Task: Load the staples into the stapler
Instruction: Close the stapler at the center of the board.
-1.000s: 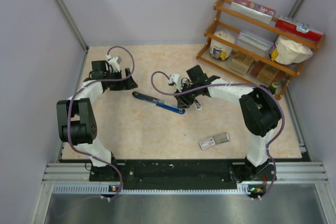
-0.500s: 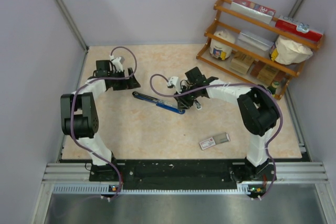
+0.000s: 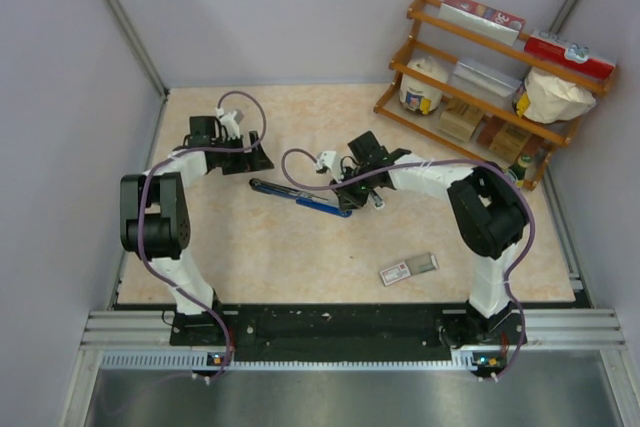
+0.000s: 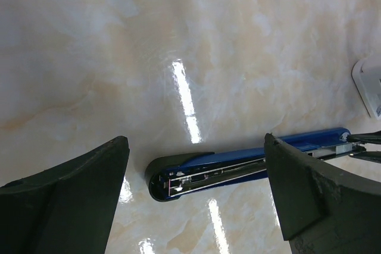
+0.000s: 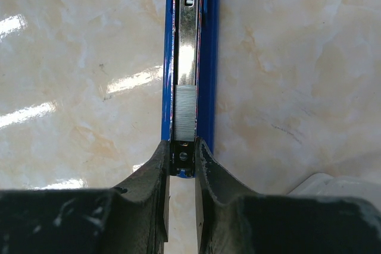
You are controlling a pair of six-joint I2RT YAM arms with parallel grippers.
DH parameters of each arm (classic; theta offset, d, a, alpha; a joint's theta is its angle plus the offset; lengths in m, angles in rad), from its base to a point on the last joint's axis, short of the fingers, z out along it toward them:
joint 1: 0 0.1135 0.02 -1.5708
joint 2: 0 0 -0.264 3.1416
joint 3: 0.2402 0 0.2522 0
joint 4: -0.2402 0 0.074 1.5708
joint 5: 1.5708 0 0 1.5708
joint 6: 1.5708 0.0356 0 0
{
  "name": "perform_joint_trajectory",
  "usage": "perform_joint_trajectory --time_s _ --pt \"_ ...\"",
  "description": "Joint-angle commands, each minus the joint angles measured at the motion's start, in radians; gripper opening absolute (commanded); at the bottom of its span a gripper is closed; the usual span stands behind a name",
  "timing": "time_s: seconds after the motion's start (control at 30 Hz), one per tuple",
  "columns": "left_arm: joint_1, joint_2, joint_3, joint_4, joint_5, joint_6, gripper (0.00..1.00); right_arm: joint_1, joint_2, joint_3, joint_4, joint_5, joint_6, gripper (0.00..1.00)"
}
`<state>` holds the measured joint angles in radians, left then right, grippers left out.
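While the right gripper [image 3: 352, 187] sits low at the right end of the stapler [image 3: 300, 195], its claw is drawn in narrow: in the right wrist view the two black fingers [image 5: 156, 173] press in on either side of the stapler's near tip [image 5: 182, 157], so it reads as pinching that end. Blue stapler lies opened out flat on the marbled beige table [image 3: 250, 247], about mid-table, running diagonally from upper left to lower right in the top view. The top is swung open, with the metal channel facing up. The staples [image 5: 184, 106], a short ribbed silvery strip, sit inside that channel between the blue side walls, just beyond the right fingertips; the rest of the channel past them is bare shiny metal. The left gripper [image 3: 255, 159] is at the stapler's other end with its claw spread wide and nothing in it. In the left wrist view the stapler [image 4: 238, 162] runs across the gap between the two dark fingers [image 4: 71, 200], rounded blue-black end toward the left finger, and I can't tell whether either pad touches it. A white object [image 4: 370, 87] shows at the right edge of that view, and also in the bottom right corner of the right wrist view, near the stapler; what it is isn't clear. The red-and-white box [image 3: 408, 269] with its grey tray slid partly out lies near the front right of the table, well apart from the stapler. A wooden shelf rack [image 3: 480, 42] with boxes and bags stands at the back right.
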<state>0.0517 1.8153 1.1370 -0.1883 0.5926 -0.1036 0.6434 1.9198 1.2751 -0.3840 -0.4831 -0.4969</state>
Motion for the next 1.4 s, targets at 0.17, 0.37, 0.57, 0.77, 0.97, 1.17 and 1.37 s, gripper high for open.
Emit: perform_joint_trajectory --time_s 0.17,0.37,0.57,0.77,0.97,1.17,1.37 --pt "-0.01 -0.033 -0.025 -0.068 -0.01 0.012 0.99 0.039 0.058 0.015 -0.018 0.04 0.015 0.0" --pt "-0.01 -0.063 -0.068 -0.072 -0.067 0.007 0.99 0.039 0.064 0.01 -0.015 0.052 0.018 0.0" --pt "-0.027 -0.073 -0.091 -0.094 -0.014 -0.005 0.99 0.039 0.07 0.013 -0.013 0.054 0.023 0.0" --pt "-0.049 -0.076 -0.091 -0.06 0.065 -0.039 0.99 0.041 0.079 0.02 -0.015 0.049 0.027 0.0" --pt "-0.047 -0.146 -0.088 -0.002 0.125 -0.064 0.99 0.041 0.091 0.021 -0.015 0.054 0.026 0.0" --pt "-0.079 -0.241 -0.077 0.07 0.249 -0.139 0.99 0.042 0.1 0.023 -0.015 0.057 0.02 0.0" --pt "-0.145 -0.298 -0.094 0.167 0.36 -0.2 0.99 0.042 0.108 0.026 -0.012 0.055 0.015 0.0"
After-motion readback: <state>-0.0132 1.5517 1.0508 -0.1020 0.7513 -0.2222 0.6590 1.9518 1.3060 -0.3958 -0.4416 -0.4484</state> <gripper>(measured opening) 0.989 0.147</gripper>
